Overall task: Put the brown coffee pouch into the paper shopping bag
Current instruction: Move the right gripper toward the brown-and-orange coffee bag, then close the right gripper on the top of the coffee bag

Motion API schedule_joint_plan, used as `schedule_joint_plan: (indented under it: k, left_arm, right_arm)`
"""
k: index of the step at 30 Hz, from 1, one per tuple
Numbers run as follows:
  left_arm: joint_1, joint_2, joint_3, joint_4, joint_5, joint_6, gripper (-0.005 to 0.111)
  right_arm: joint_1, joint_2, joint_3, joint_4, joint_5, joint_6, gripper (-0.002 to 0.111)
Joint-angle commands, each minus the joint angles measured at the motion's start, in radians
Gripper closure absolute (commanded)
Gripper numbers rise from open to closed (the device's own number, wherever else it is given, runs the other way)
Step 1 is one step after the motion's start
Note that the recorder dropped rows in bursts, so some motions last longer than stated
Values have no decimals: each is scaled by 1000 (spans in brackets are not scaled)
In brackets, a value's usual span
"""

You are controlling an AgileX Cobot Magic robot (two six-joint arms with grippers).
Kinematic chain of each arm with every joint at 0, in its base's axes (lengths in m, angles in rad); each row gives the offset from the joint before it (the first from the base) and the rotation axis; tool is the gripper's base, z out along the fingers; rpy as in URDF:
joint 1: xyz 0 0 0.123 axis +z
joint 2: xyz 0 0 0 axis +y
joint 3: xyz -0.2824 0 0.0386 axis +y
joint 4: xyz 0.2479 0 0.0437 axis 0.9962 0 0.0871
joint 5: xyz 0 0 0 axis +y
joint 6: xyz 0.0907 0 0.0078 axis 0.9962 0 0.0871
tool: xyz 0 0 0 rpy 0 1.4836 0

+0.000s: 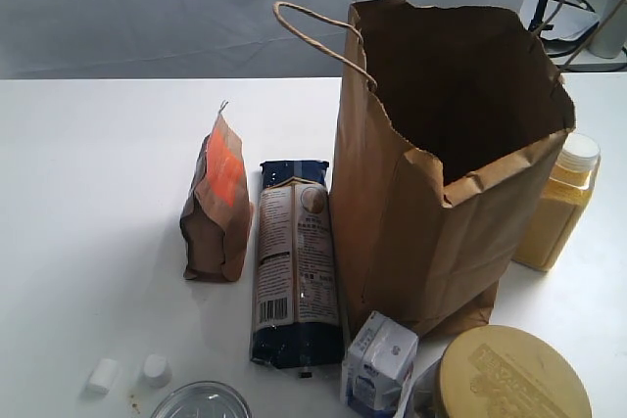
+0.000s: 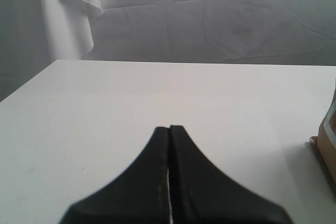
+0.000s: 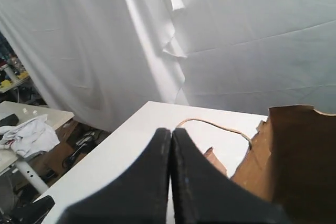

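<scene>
Left gripper [image 2: 169, 128] was seen fully closed, black fingers [image 2: 142, 182] pressed flat together; right gripper [image 3: 171, 130] was likewise closed, fingertips [image 3: 184, 148] touching along the seam.

Soft, even, slightly cool light is spread over the exterior view; no single source can be made out. The table [image 1: 98, 193] is rendered bright, close to washed out, and only faint, soft-edged shadows are cast at the foot of the pouch [image 1: 217, 208] and the bag [image 1: 411, 232]. The bag's inside is left in deep shade. A faint sheen is seen on the packet [image 1: 294, 271]. Fine detail is softened throughout, and small print cannot be read. In the wrist views the left gripper [image 2: 169, 128] and right gripper [image 3: 171, 130] are shown as near-black, blurred shapes, underexposed against bright surroundings. Creases in the backdrop [image 2: 210, 19] are picked out by gentle shading.
</scene>
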Motion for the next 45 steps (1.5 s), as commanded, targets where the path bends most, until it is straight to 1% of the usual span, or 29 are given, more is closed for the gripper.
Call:
schedule_joint_plan:
  k: [1, 4, 5, 7, 9, 11, 13, 14, 16, 18, 20, 22, 24, 28, 30, 31, 35, 37, 38, 40, 45]
  left_arm:
    - [4, -3, 4, 4, -4, -3, 107]
    - [4, -3, 4, 4, -4, -3, 107]
    - [4, -3, 4, 4, -4, -3, 107]
    - [4, -3, 4, 4, -4, -3, 107]
    - [4, -3, 4, 4, -4, -3, 107]
    - [4, -3, 4, 4, -4, -3, 107]
    - [4, -3, 4, 4, -4, -3, 107]
    - [4, -3, 4, 4, -4, -3, 107]
    - [4, -3, 4, 4, -4, -3, 107]
    - [4, -3, 4, 4, -4, -3, 107]
    - [4, -3, 4, 4, -4, -3, 107]
    - [4, -3, 4, 4, -4, -3, 107]
    - [4, -3, 4, 4, -4, -3, 107]
    - [4, -3, 4, 4, -4, -3, 107]
    - [4, -3, 4, 4, -4, -3, 107]
    - [4, -3, 4, 4, -4, -3, 107]
    - [4, -3, 4, 4, -4, -3, 107]
    - [4, -3, 4, 4, -4, -3, 107]
    - [4, -3, 4, 4, -4, -3, 107]
    - [4, -3, 4, 4, -4, -3, 107]
    - [4, -3, 4, 4, -4, -3, 107]
  right_arm:
    - [13, 126, -127, 18, 86, -14, 108]
    - [79, 213, -200, -9, 116, -14, 108]
    - [118, 245, -223, -16, 116, -14, 108]
    - [215, 309, -264, -53, 106, -3, 108]
    - [330, 378, -299, -145, 65, 59, 108]
    - [435, 442, -330, -292, 12, 173, 108]
    - [540, 518, -369, -475, -18, 334, 108]
    - [577, 551, -387, -549, -21, 405, 108]
    - [657, 637, -443, -746, -9, 597, 108]
    - [713, 719, -511, -919, 27, 765, 108]
    - [758, 812, -587, -1010, 98, 854, 108]
    - [787, 902, -674, -1062, 152, 896, 108]
    - [803, 985, -761, -1100, 192, 898, 108]
    - [800, 1110, -916, -1129, 281, 957, 107]
    - [800, 1165, -982, -1149, 316, 958, 101]
    - [800, 1188, -1006, -1156, 331, 960, 95]
    - [800, 1257, -1061, -1234, 370, 1046, 65]
    - [800, 1279, -1060, -1303, 377, 1096, 53]
    - [800, 1292, -1060, -1330, 385, 1122, 49]
    - [800, 1317, -1060, -1366, 386, 1135, 46]
    - [790, 1370, -1060, -1386, 327, 1165, 47]
